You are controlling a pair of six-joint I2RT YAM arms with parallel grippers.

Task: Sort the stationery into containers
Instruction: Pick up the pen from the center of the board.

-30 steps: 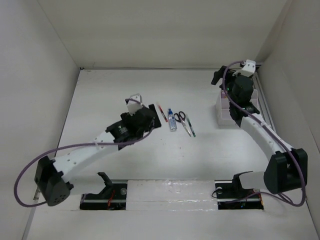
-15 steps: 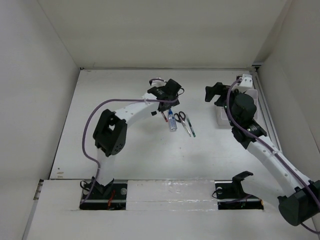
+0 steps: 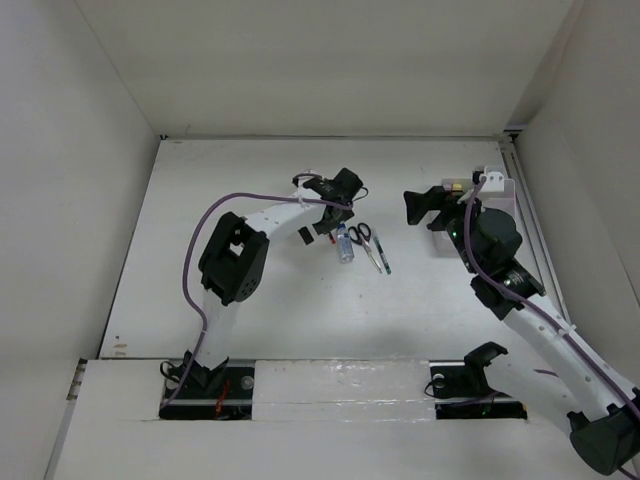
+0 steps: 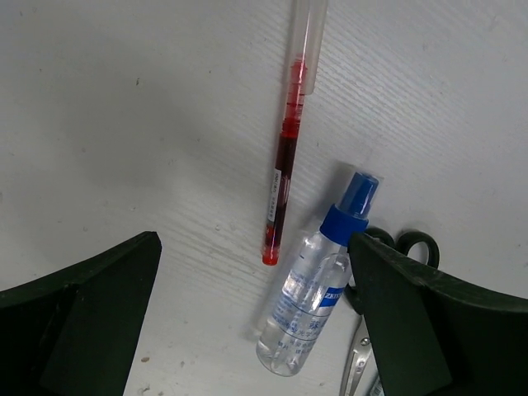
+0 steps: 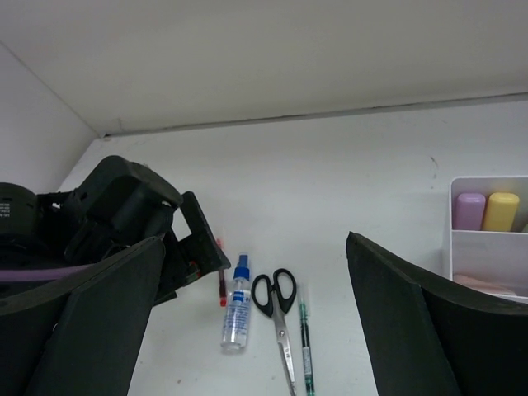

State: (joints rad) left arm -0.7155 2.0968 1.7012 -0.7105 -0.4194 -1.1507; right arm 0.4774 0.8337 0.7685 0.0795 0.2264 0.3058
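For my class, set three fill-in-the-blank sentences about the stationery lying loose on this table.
The bottle has a ___ cap.
It lies between the scissors and the ___ pen.
The left gripper hovers above them, jaws ___.
Missing words: blue; red; open.

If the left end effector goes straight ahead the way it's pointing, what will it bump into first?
Most likely the red pen, lying on the table between the open jaws of the left end effector. The blue-capped bottle sits just beside it. Depth is unclear, so it may touch both.
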